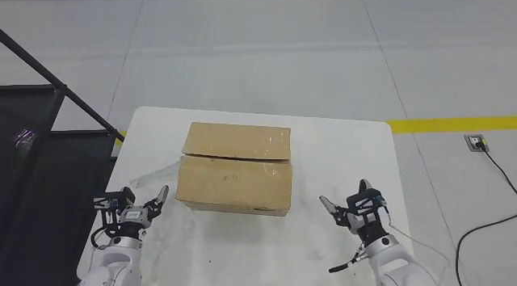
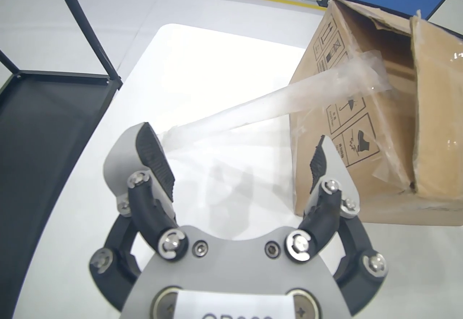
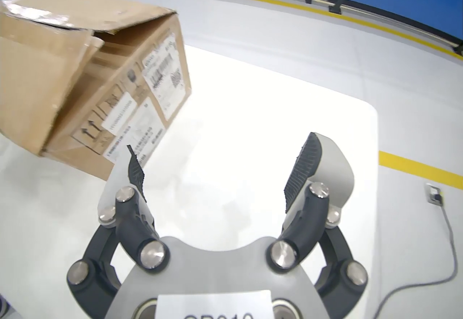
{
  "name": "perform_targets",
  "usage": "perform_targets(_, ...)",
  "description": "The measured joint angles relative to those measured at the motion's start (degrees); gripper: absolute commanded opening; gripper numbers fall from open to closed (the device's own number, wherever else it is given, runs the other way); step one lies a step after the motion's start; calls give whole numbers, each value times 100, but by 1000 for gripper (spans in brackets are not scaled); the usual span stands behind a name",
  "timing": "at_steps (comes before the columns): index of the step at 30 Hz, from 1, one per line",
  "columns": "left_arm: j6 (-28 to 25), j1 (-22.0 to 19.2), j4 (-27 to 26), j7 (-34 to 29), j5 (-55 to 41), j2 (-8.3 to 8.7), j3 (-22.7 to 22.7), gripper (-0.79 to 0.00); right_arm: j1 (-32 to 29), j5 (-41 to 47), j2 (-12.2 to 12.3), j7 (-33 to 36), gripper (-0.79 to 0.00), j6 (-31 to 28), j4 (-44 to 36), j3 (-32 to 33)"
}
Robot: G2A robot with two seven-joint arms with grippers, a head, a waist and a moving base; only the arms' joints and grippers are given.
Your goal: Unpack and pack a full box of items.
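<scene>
The brown cardboard box [image 1: 234, 169] lies mid-way on the white bench [image 1: 339, 149], its long axis running from one arm's side to the other. Its top flaps are folded down and hide the contents. The left gripper [image 2: 233, 139] is wide open beside one end, with a clear tape strip [image 2: 253, 106] stretching from the box out over the bench; the right gripper [image 3: 220, 143] is wide open and empty near the other end.

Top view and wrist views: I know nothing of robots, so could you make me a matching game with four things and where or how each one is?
1 cardboard box
2 clear tape strip
3 right gripper
4 power socket

a on the floor beside the table
b stretched from the box out over the table
c mid-table
d jaws apart, empty

Pairs: 1-c, 2-b, 3-d, 4-a
</scene>
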Motion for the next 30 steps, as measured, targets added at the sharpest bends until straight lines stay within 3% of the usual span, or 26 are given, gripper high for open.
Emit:
perform_targets(4,-83,-189,138,2,180,-15,148,0,279,815,-8,-142,0,-747,268,47)
perform_targets(11,-230,-311,310,81,278,-36,265,0,841,1976,9,227,0,-2044,738,58)
perform_targets(23,-366,-258,307,193,305,-55,264,0,1945,3660,-39,1213,0,-3001,1816,-400)
perform_targets(30,-329,-160,234,261,200,-66,164,0,2451,4203,-93,1547,0,-3159,2241,-758)
